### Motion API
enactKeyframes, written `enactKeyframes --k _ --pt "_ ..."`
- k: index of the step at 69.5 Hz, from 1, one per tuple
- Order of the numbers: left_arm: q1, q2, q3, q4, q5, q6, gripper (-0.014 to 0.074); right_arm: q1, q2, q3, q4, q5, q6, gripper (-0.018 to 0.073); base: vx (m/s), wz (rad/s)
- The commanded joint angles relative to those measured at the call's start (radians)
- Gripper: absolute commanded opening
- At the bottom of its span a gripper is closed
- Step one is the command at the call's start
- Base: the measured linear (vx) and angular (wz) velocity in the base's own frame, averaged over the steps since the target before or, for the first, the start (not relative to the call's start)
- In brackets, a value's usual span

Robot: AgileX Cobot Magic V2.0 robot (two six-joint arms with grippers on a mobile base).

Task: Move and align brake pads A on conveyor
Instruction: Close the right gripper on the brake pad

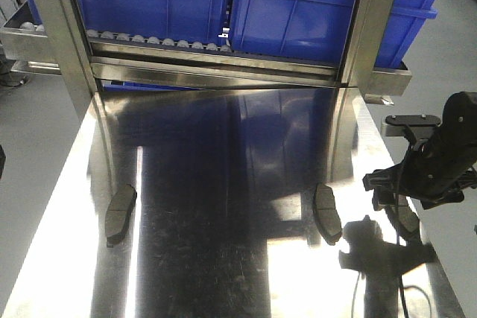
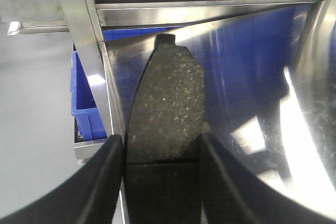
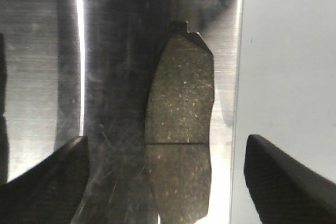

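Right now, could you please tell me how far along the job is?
Nothing looks done: no belt shows, and the middle pad lies on the steel table. In hand: left claw grips one pad; right claw hangs open over another pad. All aligning remains.

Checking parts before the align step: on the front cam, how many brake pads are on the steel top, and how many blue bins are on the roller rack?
Brake pads: 3 (left, middle, right, which is partly hidden on the front cam)
Blue bins: 2 (left, right)
Total: 5
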Motion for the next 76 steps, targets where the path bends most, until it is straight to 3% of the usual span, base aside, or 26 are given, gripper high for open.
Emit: enactKeyframes --k 1,15,48,76 --pt "-0.004 -0.002 -0.027 -0.012 -0.085 -0.005 0.0073 -0.001 -0.023 -0.029 0.001 -0.032 -0.016 0.0566 0.00 0.00" --pt "-0.004 -0.002 -0.027 -0.012 -0.085 -0.005 0.0073 -0.001 -0.017 -0.029 0.001 -0.040 -0.016 0.0549 0.00 0.00" --pt "-0.004 -0.002 -0.027 -0.012 -0.085 -0.005 0.0073 -0.001 -0.006 -0.028 0.001 -0.045 -0.021 0.0397 0.00 0.00" --pt "-0.004 -0.002 -0.027 -0.012 -0.085 -0.005 0.0073 -0.001 -0.010 -0.028 0.001 -0.040 -0.034 0.0099 0.00 0.00"
